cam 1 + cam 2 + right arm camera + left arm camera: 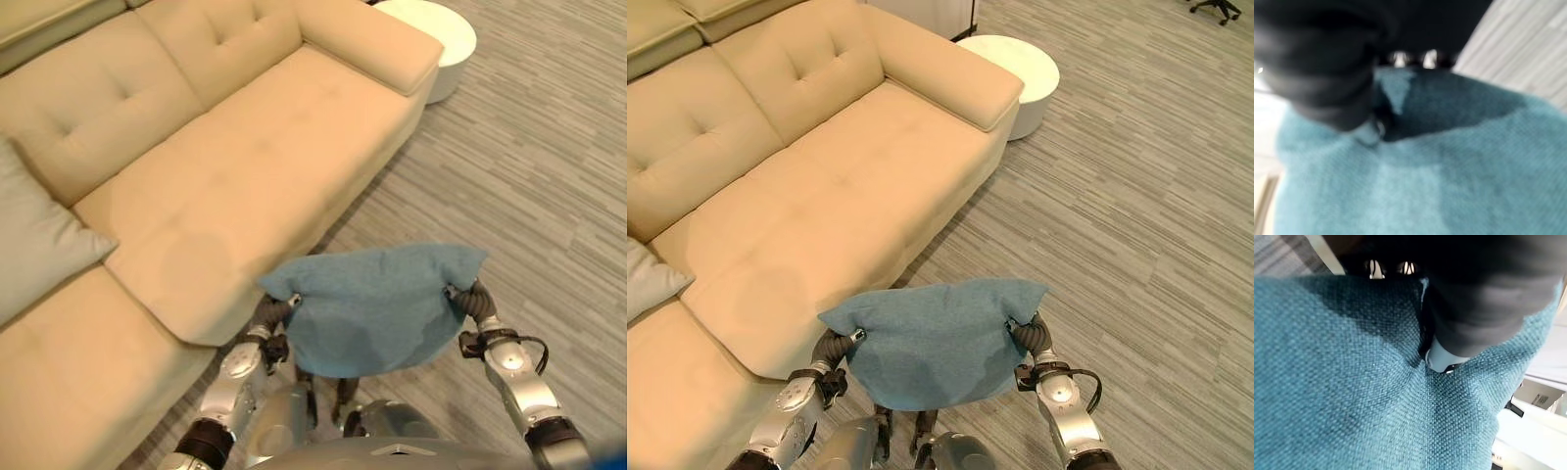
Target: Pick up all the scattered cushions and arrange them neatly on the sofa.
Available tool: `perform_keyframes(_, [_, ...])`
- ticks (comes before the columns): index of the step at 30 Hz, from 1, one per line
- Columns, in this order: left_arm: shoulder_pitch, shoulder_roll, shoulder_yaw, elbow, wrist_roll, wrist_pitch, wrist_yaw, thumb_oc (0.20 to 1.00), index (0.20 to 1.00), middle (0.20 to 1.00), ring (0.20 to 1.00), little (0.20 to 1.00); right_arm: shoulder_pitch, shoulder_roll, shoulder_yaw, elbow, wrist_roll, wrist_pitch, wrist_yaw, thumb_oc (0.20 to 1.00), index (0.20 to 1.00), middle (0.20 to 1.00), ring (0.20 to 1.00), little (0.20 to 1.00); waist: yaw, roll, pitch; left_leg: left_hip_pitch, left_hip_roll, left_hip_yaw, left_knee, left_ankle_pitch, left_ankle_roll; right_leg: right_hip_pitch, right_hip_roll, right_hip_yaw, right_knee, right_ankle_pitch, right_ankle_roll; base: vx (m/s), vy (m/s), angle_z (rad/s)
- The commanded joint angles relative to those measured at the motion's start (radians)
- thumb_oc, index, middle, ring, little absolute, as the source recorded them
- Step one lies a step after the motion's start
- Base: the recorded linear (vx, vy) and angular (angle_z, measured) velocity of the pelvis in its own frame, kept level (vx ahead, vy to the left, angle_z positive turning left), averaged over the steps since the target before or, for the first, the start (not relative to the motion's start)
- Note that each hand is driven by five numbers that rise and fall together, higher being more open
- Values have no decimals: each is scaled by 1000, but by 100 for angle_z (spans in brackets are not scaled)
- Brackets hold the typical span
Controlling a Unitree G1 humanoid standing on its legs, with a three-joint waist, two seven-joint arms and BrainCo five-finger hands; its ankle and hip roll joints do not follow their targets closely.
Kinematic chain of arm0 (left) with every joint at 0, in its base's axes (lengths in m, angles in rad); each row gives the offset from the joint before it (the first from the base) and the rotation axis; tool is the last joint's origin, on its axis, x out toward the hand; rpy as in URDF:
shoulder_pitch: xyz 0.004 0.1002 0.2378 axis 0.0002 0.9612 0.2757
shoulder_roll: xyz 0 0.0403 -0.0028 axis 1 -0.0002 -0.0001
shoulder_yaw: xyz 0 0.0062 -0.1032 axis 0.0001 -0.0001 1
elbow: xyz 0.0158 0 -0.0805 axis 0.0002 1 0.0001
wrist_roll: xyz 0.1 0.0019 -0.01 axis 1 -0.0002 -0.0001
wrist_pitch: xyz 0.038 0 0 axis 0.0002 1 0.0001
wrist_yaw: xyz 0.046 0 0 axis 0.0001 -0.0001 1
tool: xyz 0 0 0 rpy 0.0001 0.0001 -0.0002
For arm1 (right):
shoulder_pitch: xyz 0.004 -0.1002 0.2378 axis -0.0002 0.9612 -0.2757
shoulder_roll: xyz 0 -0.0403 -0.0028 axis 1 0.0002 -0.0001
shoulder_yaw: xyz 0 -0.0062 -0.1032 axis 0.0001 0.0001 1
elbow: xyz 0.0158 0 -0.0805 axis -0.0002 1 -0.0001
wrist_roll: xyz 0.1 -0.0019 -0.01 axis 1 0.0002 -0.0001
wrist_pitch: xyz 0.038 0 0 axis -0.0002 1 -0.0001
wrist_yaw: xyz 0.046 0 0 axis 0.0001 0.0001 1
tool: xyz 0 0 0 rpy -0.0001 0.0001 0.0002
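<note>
Both hands grip a teal woven-fabric cushion [377,308] low in the centre of the frame, the left hand [277,311] and right hand [464,299] each with fingers curled on an upper corner, above the grey striped carpet [529,166]. To seat it well, carry it level toward the tan upholstered sofa [225,186] at upper left, beside the pale grey cushion [39,240].

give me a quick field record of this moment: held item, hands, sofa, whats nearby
held item: blue cushion, off the floor in front of the sofa
left hand: pinching the cushion's left corner
right hand: pinching its right corner
sofa: beige, seat beside the robot bare
on sofa: pale grey cushion at the far left
nearby: round white side table past the sofa arm
floor: grey striped carpet
</note>
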Motion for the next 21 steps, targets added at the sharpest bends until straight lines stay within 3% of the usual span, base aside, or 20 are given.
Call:
perform_keyframes(1, [-35, 37, 20, -122, 13, -73, -26, 200, 200, 200, 200, 200, -43, 12, -17, -60, -3, -84, 11, 200, 200, 200, 200, 200, 6, -14, -58, 55, -53, 40, 69, -204, 20, -78, -131, 34, 339, -56, 129, 201, 139, -43])
perform_keyframes(2, [-35, 37, 20, -122, 13, -73, -26, 200, 200, 200, 200, 200, -43, 12, -17, -60, -3, -84, 11, 200, 200, 200, 200, 200, 7, -14, -58, 55, -54, 41, 69, -204, 21, -79, -131, 35, 340, -56, 129, 345, 237, -34])
perform_keyframes(3, [-38, 40, 20, -119, 10, -75, -22, 200, 200, 200, 200, 200, -48, 18, -12, -58, -5, -81, 15, 200, 200, 200, 200, 200, 6, -8, -47, 88, -55, 52, 59, -210, 36, -132, -153, 39, 430, -15, 139, 240, 147, -17])
perform_keyframes(6, [-32, 45, 23, -124, 9, -77, -19, 200, 200, 200, 200, 200, -49, 20, -15, -61, 1, -79, 17, 200, 200, 200, 200, 200, 11, 6, -46, 119, -49, 66, 35, -209, 37, -157, -154, 28, 404, -28, 127, 227, 99, 1])
perform_keyframes(7, [-31, 50, 26, -130, 10, -76, -20, 200, 200, 200, 200, 200, -53, 19, -19, -61, 6, -79, 15, 200, 200, 200, 200, 200, 19, 23, -45, 137, -34, 81, 21, -215, 34, -161, -151, 2, 295, -48, 119, 199, 27, 10])
perform_keyframes(9, [-34, 51, 29, -129, 11, -76, -20, 200, 200, 200, 200, 200, -58, 18, -20, -59, 8, -74, 14, 200, 200, 200, 200, 200, 29, 26, -42, 136, -27, 89, 41, -228, 32, -155, -136, 9, 154, -31, 124, 216, -16, -11])
perform_keyframes(11, [-40, 47, 35, -123, 17, -81, -18, 200, 200, 200, 200, 200, -63, 21, -21, -57, 9, -71, 12, 200, 200, 200, 200, 200, 39, 23, -37, 140, -28, 96, 56, -240, 28, -157, -124, 34, 17, 1, 142, 217, -70, -14])
perform_keyframes(14, [-41, 41, 46, -116, 21, -91, -19, 200, 200, 200, 200, 200, -66, 22, -20, -49, 3, -69, 16, 200, 200, 200, 200, 200, 45, 19, -32, 158, -29, 92, 69, -257, 24, -165, -110, 96, -82, 45, 163, 246, -93, -1])
perform_keyframes(17, [-52, 37, 37, -99, 21, -95, -25, 200, 200, 200, 200, 200, -66, 17, -11, -42, -1, -66, 26, 200, 200, 200, 200, 200, 41, 16, -39, 209, -31, 76, 65, -292, 14, -153, -104, 128, -76, 52, 166, 407, -174, 3])
perform_keyframes(19, [-40, 25, 28, -98, 26, -94, -27, 200, 200, 200, 200, 200, -49, 16, -10, -33, -1, -65, 30, 200, 200, 200, 200, 200, 35, 16, -59, 255, -17, 57, 67, -305, 0, -121, -95, 137, -57, 57, 150, 617, -292, 19])
perform_keyframes(21, [-38, 12, 18, -87, 7, -94, -23, 200, 200, 200, 200, 200, -41, 13, -5, -23, 2, -67, 34, 200, 200, 200, 200, 200, 25, 17, -72, 240, 17, 49, 145, -239, -36, -100, -74, 149, -25, 51, 126, 510, -359, 31])
